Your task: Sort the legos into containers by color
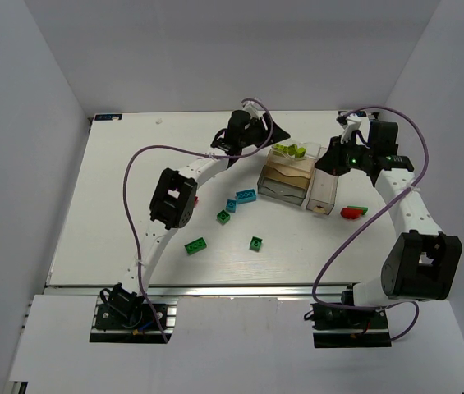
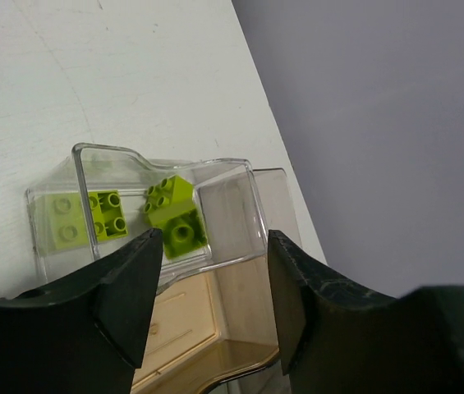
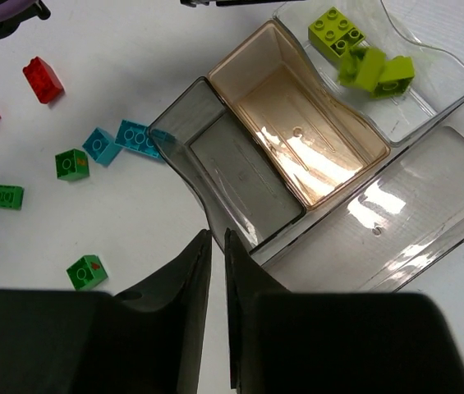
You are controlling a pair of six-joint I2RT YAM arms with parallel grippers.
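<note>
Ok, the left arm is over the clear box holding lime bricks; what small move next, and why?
Probably lift the left gripper back and swing toward the cyan studded bricks: its jaws stand open and empty, the lime-green bricks already lie in the clear plastic box.

Overhead view looks down; both wrist views closely share the containers [image 3: 297, 148].

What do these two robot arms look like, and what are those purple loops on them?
The left arm and right arm are white tubes joined by black joint blocks. The loops are thin purple cable running from each base to the wrist. The left gripper and right gripper each end in two black wedge-shaped fingers. A small green light glows near the right wrist.
</note>
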